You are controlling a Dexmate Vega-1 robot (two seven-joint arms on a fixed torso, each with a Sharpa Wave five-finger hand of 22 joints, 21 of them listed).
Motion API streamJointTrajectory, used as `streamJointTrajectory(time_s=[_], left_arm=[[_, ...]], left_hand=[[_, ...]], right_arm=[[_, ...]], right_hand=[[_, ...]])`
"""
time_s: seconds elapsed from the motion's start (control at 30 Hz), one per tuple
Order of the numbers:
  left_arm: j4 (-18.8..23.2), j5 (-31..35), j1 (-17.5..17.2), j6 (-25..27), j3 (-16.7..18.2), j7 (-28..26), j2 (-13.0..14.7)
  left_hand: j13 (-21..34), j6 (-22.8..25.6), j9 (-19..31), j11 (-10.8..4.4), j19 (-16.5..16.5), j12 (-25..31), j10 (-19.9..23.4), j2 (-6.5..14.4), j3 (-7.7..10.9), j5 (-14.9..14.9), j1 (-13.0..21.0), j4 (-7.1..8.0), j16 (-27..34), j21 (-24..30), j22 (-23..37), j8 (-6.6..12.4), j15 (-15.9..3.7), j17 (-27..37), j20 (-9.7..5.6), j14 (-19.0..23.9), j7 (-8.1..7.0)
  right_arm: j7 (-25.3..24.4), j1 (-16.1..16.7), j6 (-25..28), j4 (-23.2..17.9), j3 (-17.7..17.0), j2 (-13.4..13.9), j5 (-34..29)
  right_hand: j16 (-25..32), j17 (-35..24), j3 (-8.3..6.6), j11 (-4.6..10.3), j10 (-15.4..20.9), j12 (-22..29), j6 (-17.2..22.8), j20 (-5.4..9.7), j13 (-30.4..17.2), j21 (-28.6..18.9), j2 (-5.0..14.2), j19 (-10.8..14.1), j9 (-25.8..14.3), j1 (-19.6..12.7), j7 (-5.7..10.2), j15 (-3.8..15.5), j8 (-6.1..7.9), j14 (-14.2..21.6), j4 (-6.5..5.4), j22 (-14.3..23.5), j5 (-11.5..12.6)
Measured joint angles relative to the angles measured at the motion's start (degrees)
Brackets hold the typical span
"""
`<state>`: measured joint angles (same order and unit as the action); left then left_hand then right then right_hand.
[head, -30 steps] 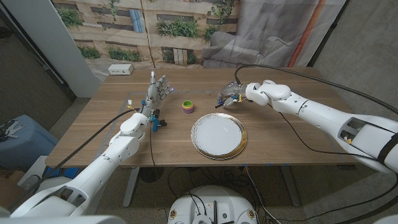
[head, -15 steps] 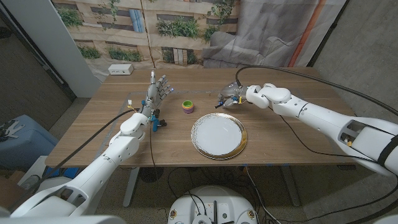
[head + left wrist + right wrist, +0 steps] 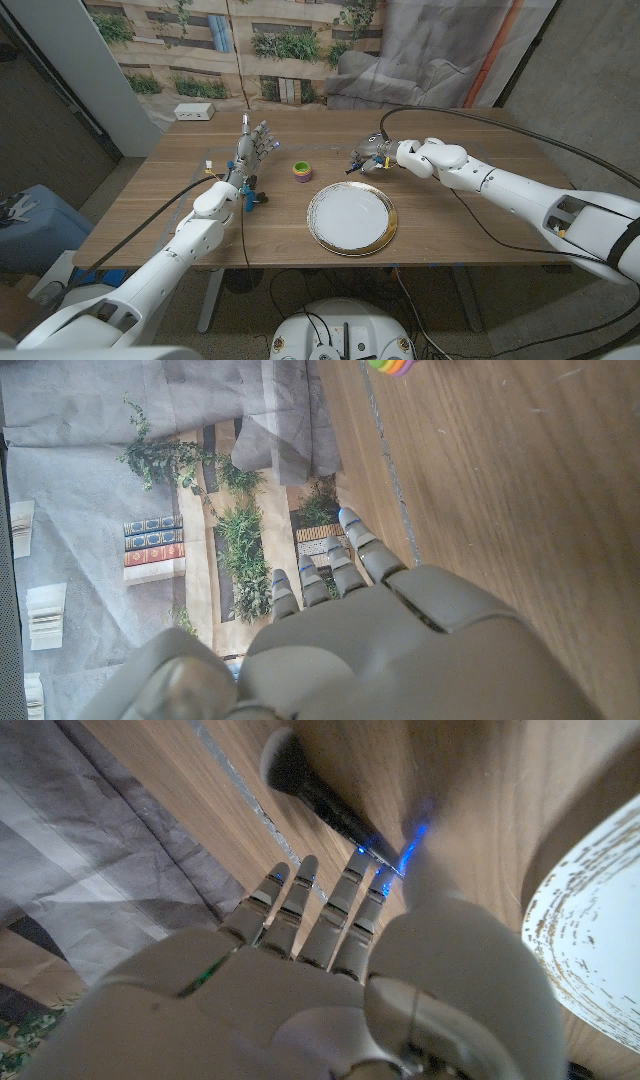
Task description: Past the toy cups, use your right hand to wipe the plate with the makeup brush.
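Wood grain runs across the whole table (image 3: 460, 215), a pale brown slab with a strip of silvery tape along part of its far side. Behind it hangs a printed backdrop (image 3: 200, 40) of shelves, books and trailing green plants, with grey cloth (image 3: 430, 50) draped over the right half and a bare grey wall on each side. A small white box (image 3: 195, 111) sits at the far left corner of the tabletop. Near the middle lies the plate (image 3: 351, 217), white with a worn gold rim, and just beyond its far left edge stand the toy cups (image 3: 301, 171), a stacked set in yellow, green and purple. The makeup brush (image 3: 325, 800), dark-handled with a dark grey bristle head, lies on the wood past the plate's far rim, right at the right hand (image 3: 371, 155). From the wrist view that hand's fingers reach out toward the brush handle, partly curled, but whether they actually touch or pinch it I cannot tell. The left hand (image 3: 253, 146) stands well off to the left of the cups, fingers apart and pointing toward the backdrop, holding nothing. Black cables trail from both arms.
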<state>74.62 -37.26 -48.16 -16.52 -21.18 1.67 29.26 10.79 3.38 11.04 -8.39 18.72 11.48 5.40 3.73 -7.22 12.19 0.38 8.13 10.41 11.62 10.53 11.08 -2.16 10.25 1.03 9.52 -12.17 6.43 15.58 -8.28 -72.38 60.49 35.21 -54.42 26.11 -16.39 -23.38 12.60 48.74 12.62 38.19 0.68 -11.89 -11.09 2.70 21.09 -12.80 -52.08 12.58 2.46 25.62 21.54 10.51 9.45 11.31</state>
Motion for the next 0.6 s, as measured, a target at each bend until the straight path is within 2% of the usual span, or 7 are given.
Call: streamJointTrajectory(time_s=[0.1,0.13,0.2,0.27,0.33,0.43,0.6], left_arm=[[0.0,0.0,0.0,0.0,0.0,0.0,0.0],[0.0,0.0,0.0,0.0,0.0,0.0,0.0],[0.0,0.0,0.0,0.0,0.0,0.0,0.0],[0.0,0.0,0.0,0.0,0.0,0.0,0.0],[0.0,0.0,0.0,0.0,0.0,0.0,0.0],[0.0,0.0,0.0,0.0,0.0,0.0,0.0],[0.0,0.0,0.0,0.0,0.0,0.0,0.0]], left_hand=[[0.0,0.0,0.0,0.0,0.0,0.0,0.0,0.0,0.0,0.0,0.0,0.0,0.0,0.0,0.0,0.0,0.0,0.0,0.0,0.0,0.0],[0.0,0.0,0.0,0.0,0.0,0.0,0.0,0.0,0.0,0.0,0.0,0.0,0.0,0.0,0.0,0.0,0.0,0.0,0.0,0.0,0.0],[0.0,0.0,0.0,0.0,0.0,0.0,0.0,0.0,0.0,0.0,0.0,0.0,0.0,0.0,0.0,0.0,0.0,0.0,0.0,0.0,0.0],[0.0,0.0,0.0,0.0,0.0,0.0,0.0,0.0,0.0,0.0,0.0,0.0,0.0,0.0,0.0,0.0,0.0,0.0,0.0,0.0,0.0],[0.0,0.0,0.0,0.0,0.0,0.0,0.0,0.0,0.0,0.0,0.0,0.0,0.0,0.0,0.0,0.0,0.0,0.0,0.0,0.0,0.0],[0.0,0.0,0.0,0.0,0.0,0.0,0.0,0.0,0.0,0.0,0.0,0.0,0.0,0.0,0.0,0.0,0.0,0.0,0.0,0.0,0.0],[0.0,0.0,0.0,0.0,0.0,0.0,0.0,0.0,0.0,0.0,0.0,0.0,0.0,0.0,0.0,0.0,0.0,0.0,0.0,0.0,0.0]], right_arm=[[-0.7,0.1,0.2,0.2,0.2,0.0,-0.3],[-0.9,0.1,0.2,0.3,0.2,-0.1,-0.4],[-1.1,0.2,0.2,0.4,0.3,-0.1,-0.4],[-1.7,0.2,0.2,0.6,0.4,-0.1,-0.5],[-2.5,0.3,0.2,0.9,0.5,-0.2,-0.6],[-3.4,0.3,0.2,1.3,0.6,-0.3,-0.7],[-5.8,0.5,0.1,2.0,0.9,-0.4,-1.0]], right_hand=[[0.3,-0.1,0.17,0.22,0.2,0.0,0.0,0.16,0.0,0.0,0.23,0.3,0.0,-0.7,0.0,0.13,0.05,0.1,-0.17,0.0,0.0],[0.4,-0.2,0.24,0.31,0.3,0.0,0.0,0.25,0.0,0.0,-0.42,0.4,0.0,-1.3,0.0,0.2,0.24,0.2,-0.24,0.0,0.0],[0.7,-0.3,0.61,0.18,0.9,0.0,0.4,0.24,0.0,0.0,-0.43,0.4,0.0,-1.3,0.0,-0.1,0.6,0.5,-0.18,0.0,-0.3],[1.4,-0.6,1.16,0.22,1.4,0.0,2.0,0.27,0.0,0.0,-1.08,0.4,-0.3,-2.0,0.01,0.09,1.46,1.1,-0.62,0.0,-0.7],[1.8,-0.9,1.85,0.19,1.9,0.0,3.1,0.5,0.0,0.0,-0.58,0.9,-0.5,-2.5,-0.01,0.12,2.22,1.6,-0.71,0.0,-0.7],[2.4,-1.2,2.09,0.18,2.7,0.0,4.0,0.55,-0.2,0.0,-1.33,1.5,-1.1,-3.3,0.08,0.09,3.16,2.2,-0.98,0.0,-0.7],[3.3,-1.5,2.94,0.22,4.3,0.2,5.0,0.86,-0.5,0.0,-0.79,1.8,-1.7,-3.8,-0.02,0.0,4.27,3.1,-0.86,0.0,-0.9]])
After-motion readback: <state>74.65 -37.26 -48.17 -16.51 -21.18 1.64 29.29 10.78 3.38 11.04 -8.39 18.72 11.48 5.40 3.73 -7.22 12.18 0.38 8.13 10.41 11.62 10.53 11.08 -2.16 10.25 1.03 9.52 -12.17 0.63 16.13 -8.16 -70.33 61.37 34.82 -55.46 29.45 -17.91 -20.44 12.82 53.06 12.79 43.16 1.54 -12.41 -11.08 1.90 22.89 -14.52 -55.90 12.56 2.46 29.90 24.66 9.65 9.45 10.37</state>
